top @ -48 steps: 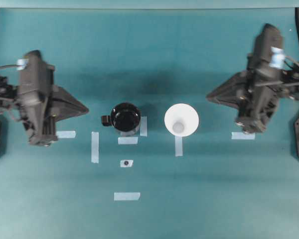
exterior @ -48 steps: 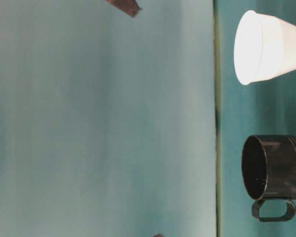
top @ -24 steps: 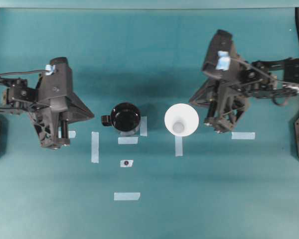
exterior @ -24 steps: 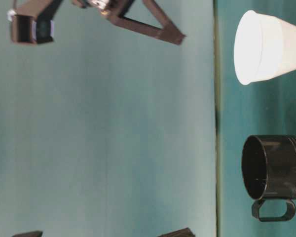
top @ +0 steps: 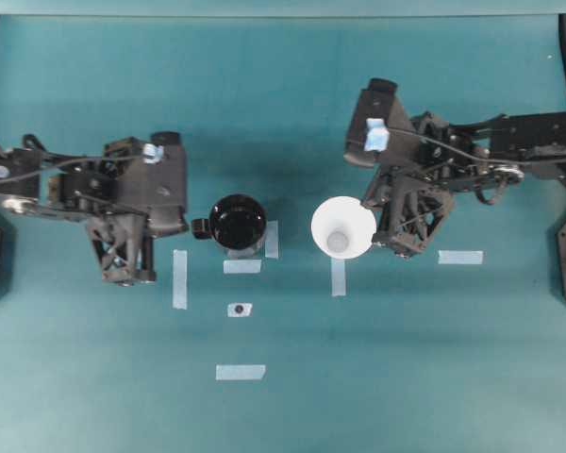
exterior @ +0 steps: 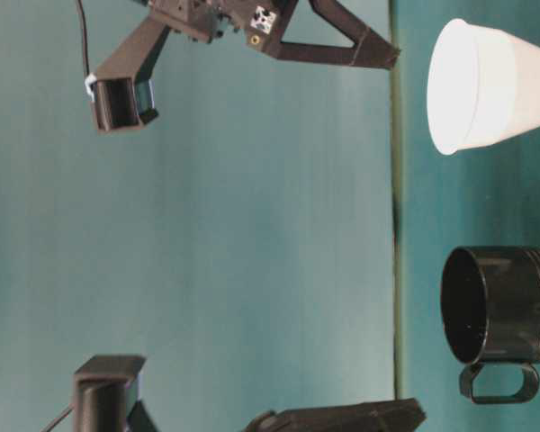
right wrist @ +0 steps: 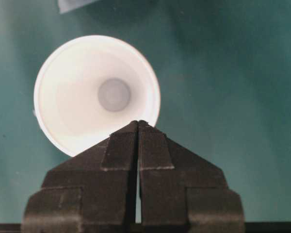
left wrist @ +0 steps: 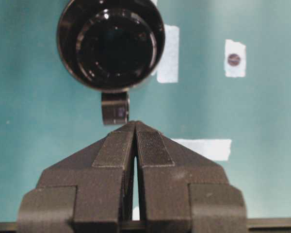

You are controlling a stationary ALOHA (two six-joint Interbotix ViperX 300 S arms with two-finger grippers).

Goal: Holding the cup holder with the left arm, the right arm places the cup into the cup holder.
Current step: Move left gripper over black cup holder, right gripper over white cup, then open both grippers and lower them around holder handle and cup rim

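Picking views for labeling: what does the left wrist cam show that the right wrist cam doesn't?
Left wrist only: the black cup holder with its handle tab pointing at the shut left gripper, plus tape strips and a dark dot on a tape patch.
Right wrist only: the white cup, upright and empty, just beyond the shut right gripper.
Both: teal table, fingers closed, nothing held.

One glossy black round cup holder (top: 238,223) with a single small handle tab and one plain white conical cup (top: 342,226) stand on a teal counter (top: 406,368). Two black jointed robot arms are in view, the left arm (top: 94,193) and the right arm (top: 453,160). Seven pale tape strips (top: 241,372) lie on the counter, one bearing a dark dot.
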